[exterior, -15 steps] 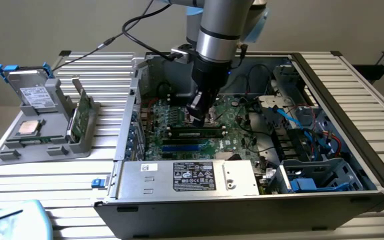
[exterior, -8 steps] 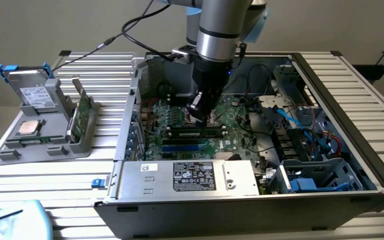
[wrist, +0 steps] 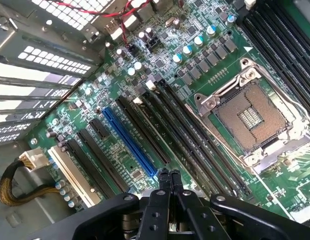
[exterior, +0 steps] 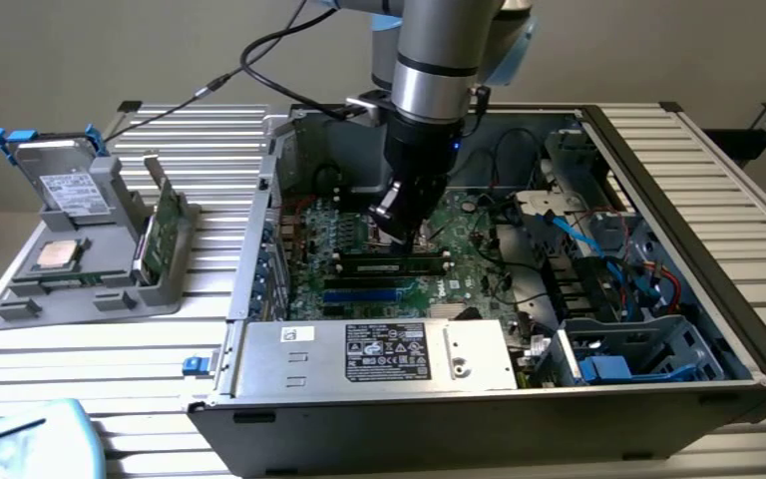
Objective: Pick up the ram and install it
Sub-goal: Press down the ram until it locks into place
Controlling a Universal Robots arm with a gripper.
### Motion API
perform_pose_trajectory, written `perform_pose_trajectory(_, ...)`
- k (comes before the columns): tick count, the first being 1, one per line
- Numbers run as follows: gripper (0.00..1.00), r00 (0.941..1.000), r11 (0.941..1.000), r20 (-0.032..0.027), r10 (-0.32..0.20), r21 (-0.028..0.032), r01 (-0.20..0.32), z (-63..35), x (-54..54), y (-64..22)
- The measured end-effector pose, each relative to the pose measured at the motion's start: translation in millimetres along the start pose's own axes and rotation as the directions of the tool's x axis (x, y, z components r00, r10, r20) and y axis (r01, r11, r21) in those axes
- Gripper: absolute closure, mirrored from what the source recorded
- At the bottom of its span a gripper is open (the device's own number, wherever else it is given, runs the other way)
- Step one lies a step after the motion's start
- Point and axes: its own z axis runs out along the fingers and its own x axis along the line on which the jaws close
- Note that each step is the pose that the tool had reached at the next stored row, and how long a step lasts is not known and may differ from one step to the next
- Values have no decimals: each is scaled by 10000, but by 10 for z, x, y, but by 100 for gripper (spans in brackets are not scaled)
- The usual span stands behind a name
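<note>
An expansion card, a thin green board, stands on edge in the grey holder (exterior: 91, 289) on the table at the exterior view's left, well away from the arm. My gripper (exterior: 398, 233) reaches down inside the open computer case (exterior: 702, 249), just above the long black memory slots (exterior: 386, 265) of the motherboard. In the wrist view the gripper (wrist: 169, 174) is shut, its black fingertips pressed together with nothing between them, hovering over the black slots (wrist: 190, 140) between the blue slot (wrist: 128, 142) and the empty processor socket (wrist: 250, 117). Whether a stick sits in the slot under the tips, I cannot tell.
The holder also carries a silver processor chip (exterior: 57, 254) and a hard drive (exterior: 71, 185). The power supply (exterior: 376, 354) lies at the case's near side. Blue and red cables (exterior: 622, 259) and drive cages (exterior: 636, 349) crowd the exterior view's right. A cable bundle (wrist: 17, 187) lies by the board's edge.
</note>
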Motion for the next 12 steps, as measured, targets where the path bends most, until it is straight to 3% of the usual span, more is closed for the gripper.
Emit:
perform_pose_trajectory(7, 89, 9971, 9971, 1, 762, -41, -762, 0, 0, 0)
perform_pose_trajectory(12, 89, 9907, 9906, -14, 1361, -113, -1361, 0, 0, 0)
